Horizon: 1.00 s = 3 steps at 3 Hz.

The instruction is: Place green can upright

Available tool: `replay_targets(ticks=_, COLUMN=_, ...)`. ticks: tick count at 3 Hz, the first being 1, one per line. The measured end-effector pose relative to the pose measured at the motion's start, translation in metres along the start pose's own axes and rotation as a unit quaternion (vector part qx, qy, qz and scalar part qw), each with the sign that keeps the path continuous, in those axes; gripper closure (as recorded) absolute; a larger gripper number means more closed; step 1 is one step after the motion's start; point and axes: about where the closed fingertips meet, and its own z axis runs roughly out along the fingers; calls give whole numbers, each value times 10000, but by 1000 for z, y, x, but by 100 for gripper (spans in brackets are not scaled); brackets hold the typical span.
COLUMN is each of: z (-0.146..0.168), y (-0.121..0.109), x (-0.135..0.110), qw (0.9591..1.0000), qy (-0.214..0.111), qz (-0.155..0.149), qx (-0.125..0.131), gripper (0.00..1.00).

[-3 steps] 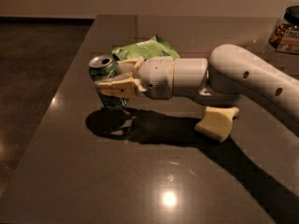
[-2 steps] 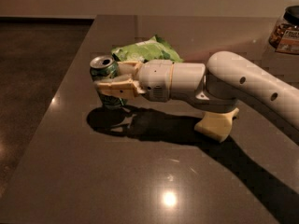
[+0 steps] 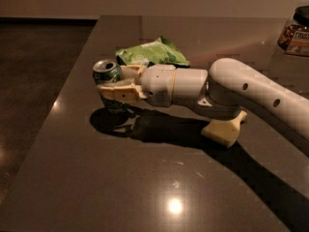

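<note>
Camera view: hand (image 3: 116, 82) reaches in from the right, low over the worktop (image 3: 145, 187), fingers opening around the middle of the green can (image 3: 107, 68). The can stands upright, tab end up, near the worktop's left edge, just in front of the snack bag (image 3: 152, 52). Cannot tell if its base touches the surface. Jar (image 3: 295, 29) sits far right, well apart. Judgement: nearly done; what's left is letting go and backing off without tipping the can.

Behind the gripper (image 3: 112, 85), whose jaws are opening around the green can (image 3: 107, 70) near the left edge of the bench (image 3: 145, 187), the arm (image 3: 251, 88) has sunk lower, now overlapping the pale block (image 3: 223, 132).
</note>
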Motion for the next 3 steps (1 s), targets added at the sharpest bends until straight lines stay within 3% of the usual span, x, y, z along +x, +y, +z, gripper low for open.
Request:
replay_targets(ticks=2, z=6, y=-9, x=8, qw=9999, qy=0, qz=39, qx=120, gripper=36)
replay_targets(ticks=3, z=8, y=-10, x=11, qw=9999, qy=-37, qz=60, qx=144, gripper=5)
